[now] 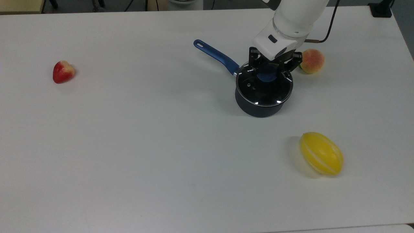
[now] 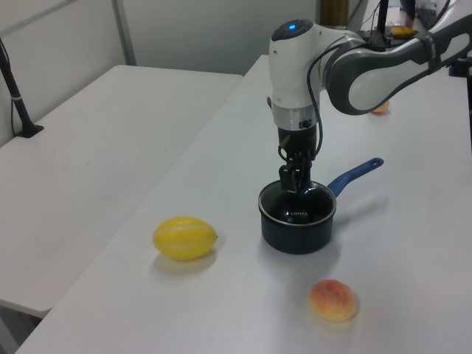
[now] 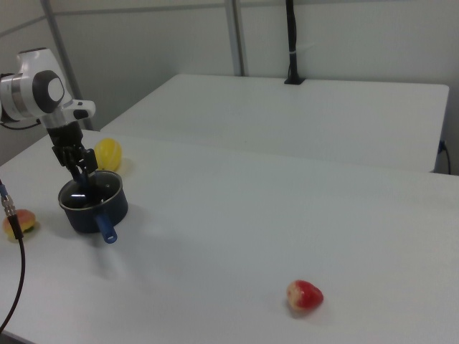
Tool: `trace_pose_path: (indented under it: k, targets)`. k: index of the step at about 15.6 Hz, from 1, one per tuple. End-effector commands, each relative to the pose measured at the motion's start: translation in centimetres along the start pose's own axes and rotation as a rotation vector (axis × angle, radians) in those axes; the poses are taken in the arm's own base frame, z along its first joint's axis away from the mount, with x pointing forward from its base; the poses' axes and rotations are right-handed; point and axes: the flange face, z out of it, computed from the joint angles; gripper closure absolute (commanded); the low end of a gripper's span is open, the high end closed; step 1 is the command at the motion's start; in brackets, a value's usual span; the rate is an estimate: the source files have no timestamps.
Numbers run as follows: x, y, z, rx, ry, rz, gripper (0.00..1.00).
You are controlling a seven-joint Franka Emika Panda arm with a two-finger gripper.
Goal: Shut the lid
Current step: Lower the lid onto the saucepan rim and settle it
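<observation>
Red strawberry (image 1: 63,71) lies near the top view's left edge of the white worktop (image 1: 145,145). Toward the top view's far right part of the worktop, the glass lid (image 1: 264,90) sits level on the dark saucepan (image 1: 258,108), whose blue handle (image 1: 215,55) points to the far edge. The jaws of the gripper (image 1: 275,66) stand spread on either side of the lid's blue knob (image 1: 266,76); contact is unclear. 1 peach (image 1: 312,61) lies just beyond, 1 yellow melon (image 1: 321,153) nearer the front edge.

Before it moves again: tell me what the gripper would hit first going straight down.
The gripper points down at the lid's blue knob, so it would likely press that, with the lid on the saucepan.
</observation>
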Motion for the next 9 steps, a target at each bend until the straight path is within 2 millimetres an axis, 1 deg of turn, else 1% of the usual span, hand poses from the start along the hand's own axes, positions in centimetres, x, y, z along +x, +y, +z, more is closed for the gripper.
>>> trace_pose_path:
  k: [1, 3, 5, 8, 9]
  targets:
    - [0.56, -0.45, -0.06, -0.008, 0.035, 0.010, 1.00]
    - [0.51, -0.49, 0.06, -0.013, 0.037, 0.007, 1.00]
    - [0.45, -0.52, 0.21, -0.014, 0.034, 0.006, 0.96]
    - [0.14, -0.92, 0.08, -0.010, 0.032, -0.003, 0.75]
    - [0.16, -0.83, -0.01, -0.007, 0.032, 0.000, 0.52]
